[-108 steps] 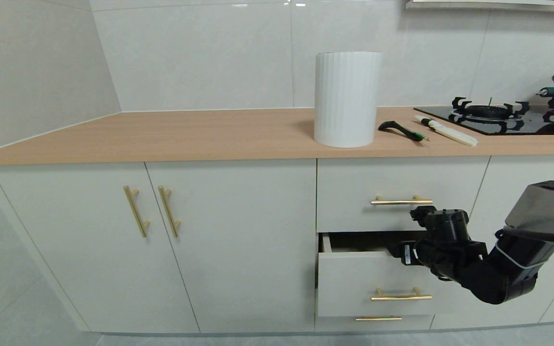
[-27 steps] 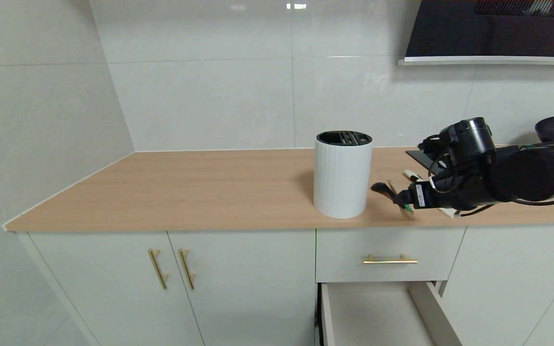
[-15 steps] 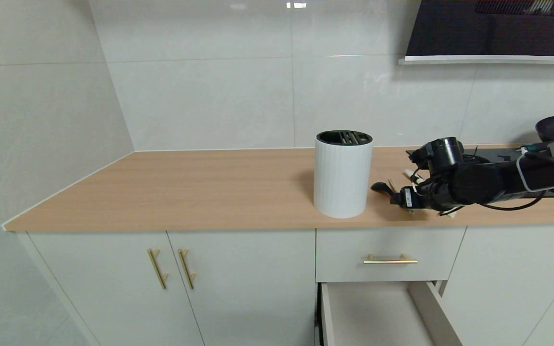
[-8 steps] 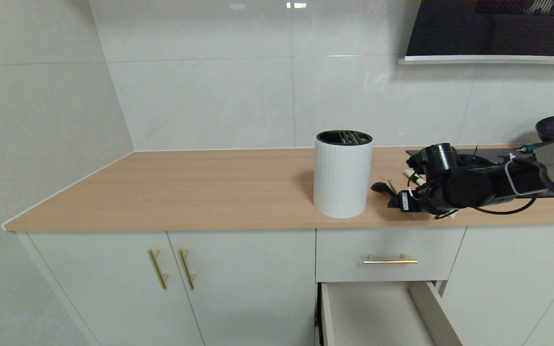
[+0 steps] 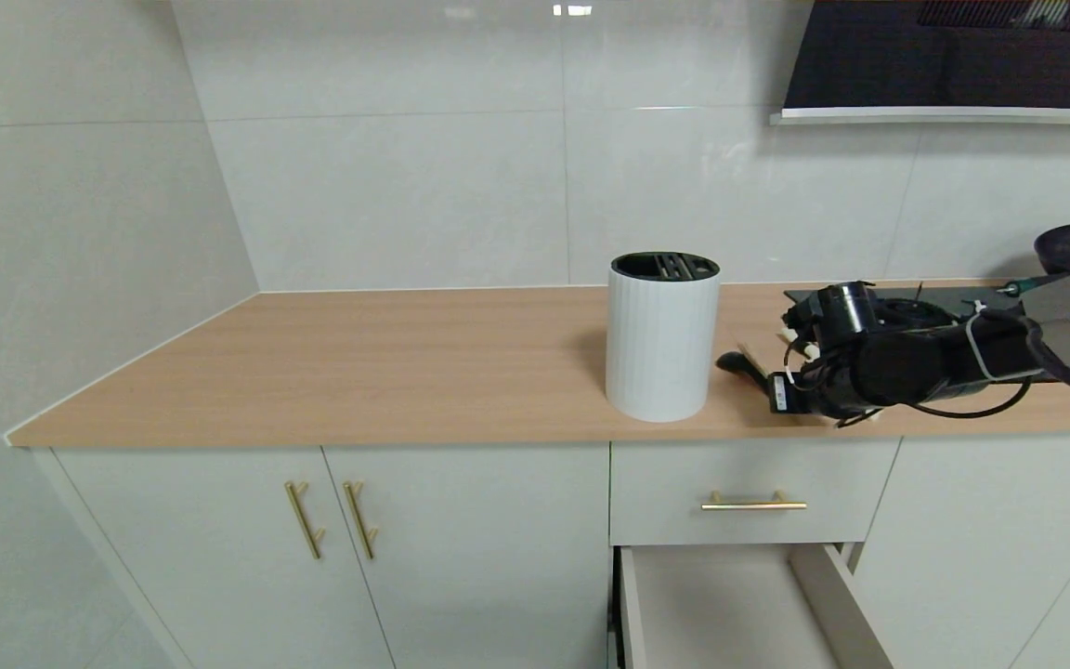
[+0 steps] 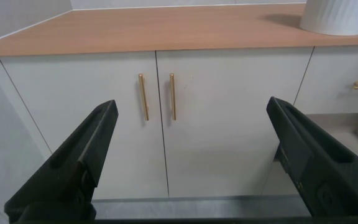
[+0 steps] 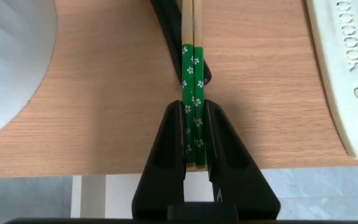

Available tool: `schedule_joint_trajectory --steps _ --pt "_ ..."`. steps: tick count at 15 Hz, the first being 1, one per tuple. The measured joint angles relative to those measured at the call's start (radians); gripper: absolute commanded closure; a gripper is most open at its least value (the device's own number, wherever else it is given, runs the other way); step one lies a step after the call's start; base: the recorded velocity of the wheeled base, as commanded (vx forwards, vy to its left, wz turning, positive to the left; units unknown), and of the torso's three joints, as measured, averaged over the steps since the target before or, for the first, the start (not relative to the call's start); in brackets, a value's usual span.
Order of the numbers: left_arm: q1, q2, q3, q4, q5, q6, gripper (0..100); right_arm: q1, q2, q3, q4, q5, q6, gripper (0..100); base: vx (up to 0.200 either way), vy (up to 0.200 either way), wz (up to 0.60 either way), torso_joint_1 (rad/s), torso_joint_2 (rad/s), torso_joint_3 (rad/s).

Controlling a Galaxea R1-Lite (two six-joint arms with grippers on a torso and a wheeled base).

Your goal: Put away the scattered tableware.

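Once the head camera had lifted from the cabinet fronts to the worktop (image 5: pixel 386 372), the right gripper (image 5: pixel 779 394) came up off the drawer (image 5: pixel 716 604) and over the last two seconds sank from above the utensils to counter level, right of centre in the head frame. Now its jaws are clamped on the green flowered end of the chopsticks (image 7: pixel 191 74), both sticks pinched side by side. The chopsticks (image 5: pixel 749 357) are still flat on the wood near the front edge, just right of the white holder (image 5: pixel 662 339), and they cross over the black utensil (image 7: pixel 166 28). The white knife (image 7: pixel 344 68) is beside them, apart from the gripper. The drawer, barely open seven seconds ago, is now pulled well out at lower right of the head frame, directly below the pick spot. My read: grasp made, lift not started; next is raise and carry to either the drawer or the holder, can't tell which. Risk is dragging the black utensil (image 5: pixel 732 361) along on lift-off. The left gripper (image 6: pixel 191 165) is idle, jaws spread wide, facing the cabinet doors (image 6: pixel 157 118).
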Motion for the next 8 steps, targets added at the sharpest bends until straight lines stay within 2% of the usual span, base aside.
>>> schedule_joint_trajectory --steps 5,8 --pt "0.0 0.0 0.0 0.0 0.0 0.0 0 0.0 -0.056 0.013 0.007 0.0 0.062 100 0.0 0.0 0.0 0.0 0.0 0.0" --pt "0.0 0.0 0.0 0.0 0.0 0.0 0 0.0 -0.197 0.108 0.013 0.012 0.097 100 0.0 0.0 0.0 0.0 0.0 0.0"
